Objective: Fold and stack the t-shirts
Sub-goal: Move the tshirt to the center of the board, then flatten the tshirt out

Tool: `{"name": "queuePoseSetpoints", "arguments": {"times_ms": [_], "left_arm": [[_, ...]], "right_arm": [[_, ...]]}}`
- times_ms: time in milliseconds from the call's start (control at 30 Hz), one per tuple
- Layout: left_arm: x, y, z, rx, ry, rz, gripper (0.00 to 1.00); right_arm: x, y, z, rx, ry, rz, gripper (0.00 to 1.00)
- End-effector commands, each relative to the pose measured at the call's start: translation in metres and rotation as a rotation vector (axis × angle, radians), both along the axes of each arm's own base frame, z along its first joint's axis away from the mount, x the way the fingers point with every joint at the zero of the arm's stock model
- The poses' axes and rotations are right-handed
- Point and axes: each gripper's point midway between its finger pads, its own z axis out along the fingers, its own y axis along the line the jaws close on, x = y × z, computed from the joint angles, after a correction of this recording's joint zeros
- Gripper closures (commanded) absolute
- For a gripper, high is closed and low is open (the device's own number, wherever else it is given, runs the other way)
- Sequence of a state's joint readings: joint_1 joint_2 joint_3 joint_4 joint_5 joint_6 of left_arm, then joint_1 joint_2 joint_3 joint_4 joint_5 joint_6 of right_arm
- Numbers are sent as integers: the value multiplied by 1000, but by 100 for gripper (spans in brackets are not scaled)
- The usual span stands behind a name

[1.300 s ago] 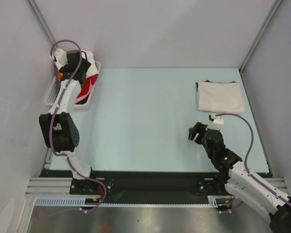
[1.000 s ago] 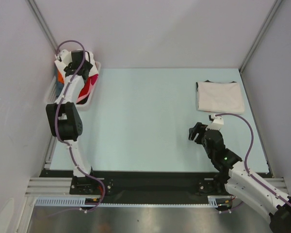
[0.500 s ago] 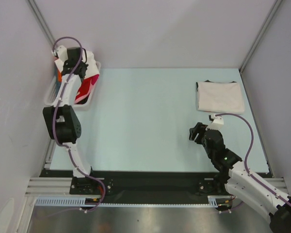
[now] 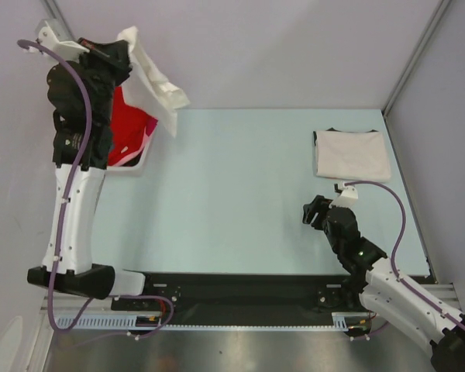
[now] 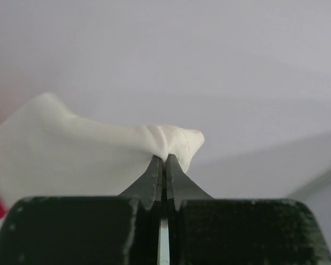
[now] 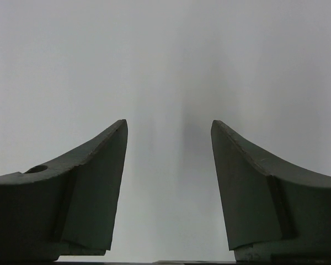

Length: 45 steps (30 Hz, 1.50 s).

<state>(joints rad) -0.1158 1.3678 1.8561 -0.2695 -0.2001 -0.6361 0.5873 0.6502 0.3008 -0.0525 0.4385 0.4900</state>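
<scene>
Your left hand (image 5: 164, 159) is pressed together on a fold of the white t-shirt (image 4: 153, 87), high over the basket (image 4: 133, 171); the cloth is soft, light and floppy, so it will hang and swing; I think a pinch at a shoulder would let it drop open; the red t-shirt (image 4: 128, 132) lies in the basket; the worktop (image 4: 232, 194) is flat and smooth, with bare room in the middle; your right hand (image 4: 314, 211) is spread, holding nothing; the folded t-shirt (image 4: 353, 155) lies far right.
</scene>
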Motion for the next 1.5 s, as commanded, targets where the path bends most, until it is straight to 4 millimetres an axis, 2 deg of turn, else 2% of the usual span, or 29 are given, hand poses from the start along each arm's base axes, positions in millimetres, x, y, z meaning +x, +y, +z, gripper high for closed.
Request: {"name": "queuePoseSetpoints", "arguments": {"times_ms": [0,67,133,167,200,233,267,367,400,467,500,533,567,600,633,667,700,767,800,867,900,967,1000,1067,1100,1300,1367,1400,1467], "left_arm": [[-10,-83,20,-12,-73,-300,100],[-14,-138,23,-20,-95,-442,100],[-29,-173,48,-16,-160,-545,100],[-25,-209,42,-5,-148,-616,100],[-27,-223,48,7,-161,-649,100],[-48,-223,85,-3,-222,-682,100],[-30,-247,72,-5,-181,-724,100],[-46,-229,107,-45,-241,-726,100],[-31,-231,84,-41,-170,-715,100],[-42,-202,86,-47,-184,-673,100],[-17,-207,28,-45,-47,-665,100],[-18,-200,20,-60,-62,-662,100],[-39,-176,27,-71,-101,-654,100],[-39,-167,10,-98,-79,-648,100],[-27,-162,-44,-110,8,-627,100],[-45,-136,-41,-123,-22,-568,100],[-40,-128,-93,-117,75,-525,100],[-67,-103,-104,-111,56,-445,100],[-65,-96,-152,-112,142,-399,100],[-87,-84,-177,-143,158,-366,100],[-90,-80,-236,-155,267,-340,100],[-109,-68,-274,-216,299,-295,100],[-117,-65,-328,-224,389,-276,100],[-135,-54,-352,-232,395,-240,100],[-143,-49,-383,-222,448,-217,100],[-172,-9,-420,-164,497,-46,95],[-176,-6,-425,-162,511,-29,95],[-177,-6,-433,-154,537,-28,95],[-179,-6,-444,-140,572,-30,95]], "right_arm": [[2,-5,7,11,-26,-36,34],[1,-8,9,17,-34,-49,34],[0,-10,11,23,-42,-54,34],[0,-10,10,23,-42,-54,34],[0,-10,11,25,-44,-56,34],[-1,-12,9,22,-39,-61,35],[-2,-12,11,28,-46,-64,35],[-2,-15,13,31,-55,-72,36],[-2,-15,14,34,-56,-75,36],[-3,-16,14,37,-57,-82,36],[-2,-17,14,37,-57,-85,37],[-3,-17,13,38,-56,-86,37],[-3,-17,14,41,-58,-86,37],[-3,-17,13,43,-57,-85,38],[-2,-17,14,46,-58,-87,38],[-2,-17,13,46,-56,-85,38],[-2,-18,12,46,-53,-90,39],[-2,-20,12,49,-50,-105,40],[-2,-21,12,52,-49,-112,42],[-2,-20,13,56,-49,-103,43],[-1,-21,13,59,-45,-109,44],[1,-18,17,79,-32,-99,46],[2,-15,17,92,-19,-89,46],[8,-8,15,121,32,-62,47],[11,-4,16,149,50,-55,46],[53,11,9,179,193,37,43],[77,13,31,159,175,31,43],[86,14,16,124,237,24,43],[111,14,28,89,237,3,43]]}}
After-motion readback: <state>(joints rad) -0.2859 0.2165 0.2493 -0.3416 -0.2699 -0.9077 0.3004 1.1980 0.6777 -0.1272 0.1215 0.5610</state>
